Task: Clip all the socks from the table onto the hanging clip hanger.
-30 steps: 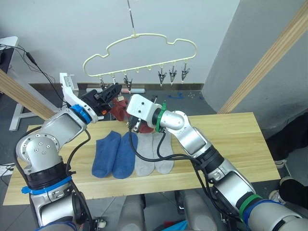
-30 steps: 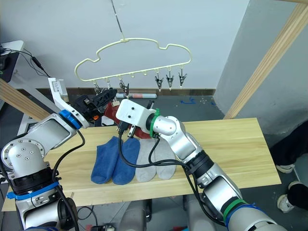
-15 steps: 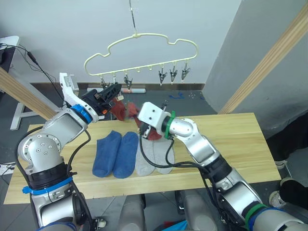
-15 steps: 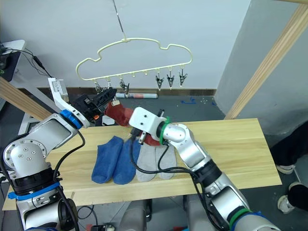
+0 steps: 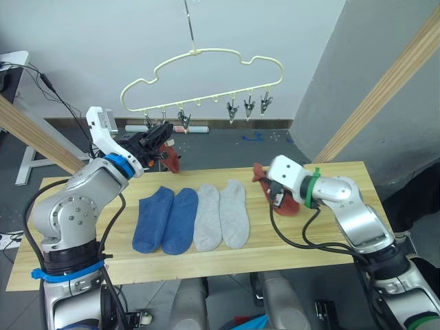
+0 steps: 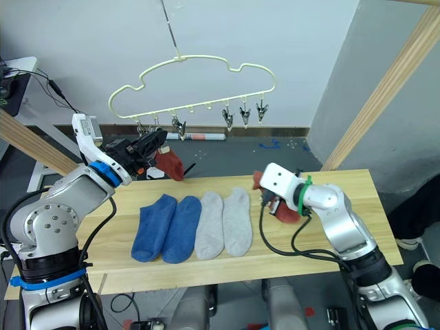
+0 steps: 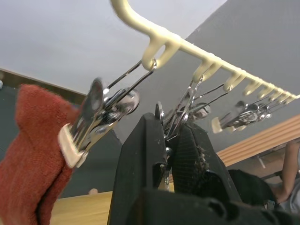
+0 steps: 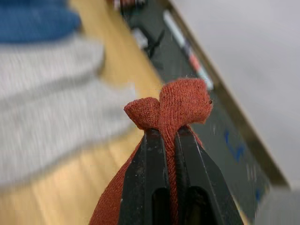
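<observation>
My left gripper (image 5: 163, 132) is raised to the left end of the pale yellow-green clip hanger (image 5: 199, 75), shut on one of its metal clips (image 7: 174, 123). A rust red sock (image 5: 170, 157) hangs from the neighbouring clip (image 7: 96, 123). Over the right part of the table (image 5: 337, 180), my right gripper (image 5: 268, 183) is shut on a second rust red sock (image 5: 289, 205), which droops to the tabletop. Two blue socks (image 5: 166, 218) and two light grey socks (image 5: 221, 214) lie flat side by side mid-table.
Slanted wooden poles stand at the right (image 5: 385, 89) and the left (image 5: 34, 137). Three free clips (image 5: 247, 107) hang at the hanger's right end. A thin hook (image 5: 186, 24) holds the hanger up. A pen-like item (image 5: 196, 128) lies on the floor behind.
My right gripper has swung from beside the left gripper over to the table's right part, carrying a red sock. The other red sock stays hanging by my left gripper, which held its place.
</observation>
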You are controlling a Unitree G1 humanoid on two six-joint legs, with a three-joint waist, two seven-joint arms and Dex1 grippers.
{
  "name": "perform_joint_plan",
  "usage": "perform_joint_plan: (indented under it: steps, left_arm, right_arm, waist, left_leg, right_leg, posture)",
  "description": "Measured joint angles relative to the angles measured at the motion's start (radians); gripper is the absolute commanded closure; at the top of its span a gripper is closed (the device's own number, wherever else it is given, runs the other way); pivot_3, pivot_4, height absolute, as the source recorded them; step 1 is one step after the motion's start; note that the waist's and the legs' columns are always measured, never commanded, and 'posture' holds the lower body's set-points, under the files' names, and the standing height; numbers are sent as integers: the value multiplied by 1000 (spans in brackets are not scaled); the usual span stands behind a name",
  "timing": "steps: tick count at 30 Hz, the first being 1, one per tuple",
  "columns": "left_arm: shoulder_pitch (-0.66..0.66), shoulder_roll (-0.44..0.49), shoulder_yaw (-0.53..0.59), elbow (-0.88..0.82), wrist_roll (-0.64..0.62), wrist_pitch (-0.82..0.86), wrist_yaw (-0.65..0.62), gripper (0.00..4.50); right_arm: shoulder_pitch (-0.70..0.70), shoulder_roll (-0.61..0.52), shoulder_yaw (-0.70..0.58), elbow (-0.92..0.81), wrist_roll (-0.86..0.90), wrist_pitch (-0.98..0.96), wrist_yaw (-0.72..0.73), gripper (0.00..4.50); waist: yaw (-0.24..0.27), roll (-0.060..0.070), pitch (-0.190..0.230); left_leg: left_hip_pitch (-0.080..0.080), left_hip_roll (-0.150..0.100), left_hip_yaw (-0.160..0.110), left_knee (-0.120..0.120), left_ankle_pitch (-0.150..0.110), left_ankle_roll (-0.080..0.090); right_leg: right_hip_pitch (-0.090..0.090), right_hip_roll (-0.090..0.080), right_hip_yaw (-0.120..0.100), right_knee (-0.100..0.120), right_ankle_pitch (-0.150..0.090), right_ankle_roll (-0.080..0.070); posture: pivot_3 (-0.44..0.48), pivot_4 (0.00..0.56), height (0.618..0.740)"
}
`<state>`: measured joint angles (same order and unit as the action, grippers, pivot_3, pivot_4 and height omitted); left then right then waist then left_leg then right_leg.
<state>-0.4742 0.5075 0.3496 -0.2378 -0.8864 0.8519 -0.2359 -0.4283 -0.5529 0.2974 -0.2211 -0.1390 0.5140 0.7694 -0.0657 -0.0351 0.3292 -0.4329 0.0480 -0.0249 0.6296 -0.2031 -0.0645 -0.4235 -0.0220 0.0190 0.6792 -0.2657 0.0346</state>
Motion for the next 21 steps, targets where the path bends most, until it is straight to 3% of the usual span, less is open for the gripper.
perform_joint_plan:
  steps: [3, 6, 14, 21]
  left_arm:
    - [3, 0, -10, 0, 15, -13, -14, 4209]
    - [6, 0, -11, -1, 24, -17, -18, 4209]
    - [12, -1, -11, -6, 31, -28, -19, 4209]
    - [21, -5, -11, -13, 31, -31, -21, 4209]
  right_arm:
    - [40, -3, 28, 57, -10, -27, -9, 4500]
    - [60, 6, 57, 112, -31, -61, -25, 3678]
    - [55, 29, 56, 166, -36, -106, -59, 966]
    - [52, 129, -20, 190, -3, -41, -136, 959]
  waist:
    - [0, 0, 0]
    - [0, 0, 0]
    - [1, 0, 0]
    - [1, 0, 0]
  left_leg:
    - [0, 0, 0, 0, 0, 0]
    - [0, 0, 0, 1, 0, 0]
    - [0, 0, 0, 0, 0, 0]
    - [0, 0, 0, 1, 0, 0]
  right_leg:
    - [0, 0, 0, 0, 0, 0]
    - [0, 0, 1, 0, 0, 0]
    - [0, 0, 1, 0, 0, 1]
    - [0, 0, 0, 0, 0, 1]
  posture:
    - [-120, 344, 733]
    - [-114, 342, 733]
    - [-110, 344, 733]
    - [-116, 343, 733]
